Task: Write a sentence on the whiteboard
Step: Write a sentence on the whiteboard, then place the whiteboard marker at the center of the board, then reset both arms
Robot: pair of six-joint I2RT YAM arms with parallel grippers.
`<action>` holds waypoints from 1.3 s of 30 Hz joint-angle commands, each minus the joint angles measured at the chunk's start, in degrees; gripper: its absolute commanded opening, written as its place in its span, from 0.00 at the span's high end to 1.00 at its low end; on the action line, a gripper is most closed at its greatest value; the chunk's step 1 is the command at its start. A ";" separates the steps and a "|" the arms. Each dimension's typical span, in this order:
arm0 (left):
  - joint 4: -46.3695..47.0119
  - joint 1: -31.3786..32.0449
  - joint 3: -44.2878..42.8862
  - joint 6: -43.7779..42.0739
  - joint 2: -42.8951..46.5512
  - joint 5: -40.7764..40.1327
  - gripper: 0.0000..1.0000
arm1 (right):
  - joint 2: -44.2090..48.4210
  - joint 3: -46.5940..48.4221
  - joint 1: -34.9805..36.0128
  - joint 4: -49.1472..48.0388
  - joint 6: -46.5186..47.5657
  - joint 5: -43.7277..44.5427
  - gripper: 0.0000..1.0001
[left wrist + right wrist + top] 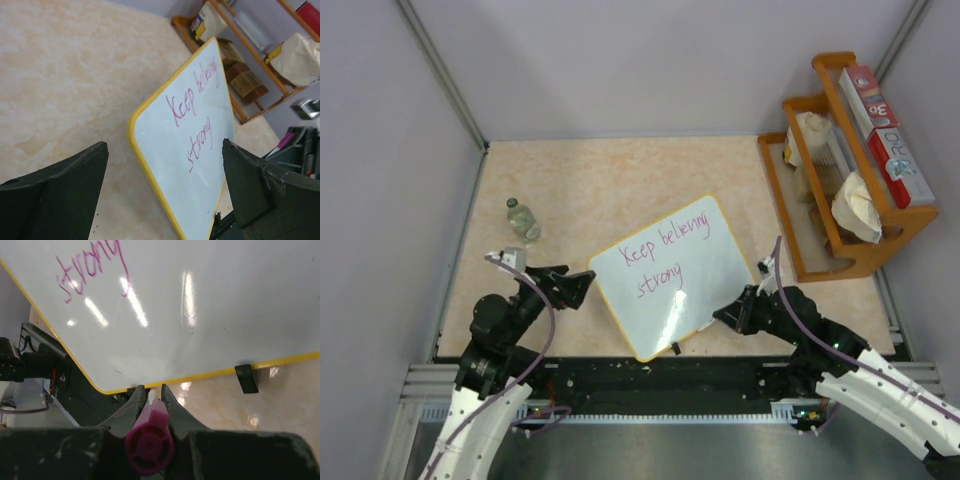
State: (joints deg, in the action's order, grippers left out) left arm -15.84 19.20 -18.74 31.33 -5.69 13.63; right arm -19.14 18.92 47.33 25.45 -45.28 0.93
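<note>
The whiteboard (pixel 695 290) lies tilted on the table with a yellow rim. The sentence (pixel 665 248) reads "Keep believing strong" in purple-pink, on two lines. My left gripper (pixel 584 287) stands wide open just left of the board's left corner, nothing between its fingers. From the left wrist, the whiteboard (pixel 165 130) and sentence (pixel 192 107) lie ahead of the left gripper (pixel 165 150). My right gripper (pixel 725 316) is at the board's near right edge. In the right wrist view the right gripper (pixel 151 389) is shut on a purple marker (pixel 150 442), its tip by the whiteboard (pixel 225 315) rim.
A small clear bottle (pixel 523 220) stands at the left of the table. A wooden rack (pixel 868 262) with boxes and bags stands at the back right, and shows in the left wrist view as the rack (pixel 239 109). A black clip (pixel 246 378) sits on the board's edge.
</note>
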 commanded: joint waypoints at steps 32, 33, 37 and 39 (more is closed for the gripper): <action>2.83 0.05 -11.32 -0.57 -12.23 -0.09 0.01 | 4.99 4.63 -4.44 10.67 -4.21 8.12 0.01; 3.26 0.05 -10.97 -0.40 -12.67 -0.09 0.01 | 4.46 6.12 -4.44 10.67 -2.12 9.60 0.01; 3.97 0.05 -10.44 -0.39 -14.17 0.87 0.01 | 1.39 10.34 -4.44 10.76 3.52 13.74 0.01; 4.06 0.05 -10.35 -0.92 -14.96 0.44 0.01 | -0.36 12.27 -4.44 10.76 6.41 16.19 0.01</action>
State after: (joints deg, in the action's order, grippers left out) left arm -15.55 19.18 -29.63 30.35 -19.14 14.09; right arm -16.80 26.00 43.31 36.88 -46.74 10.48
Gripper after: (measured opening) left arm 0.986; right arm 0.987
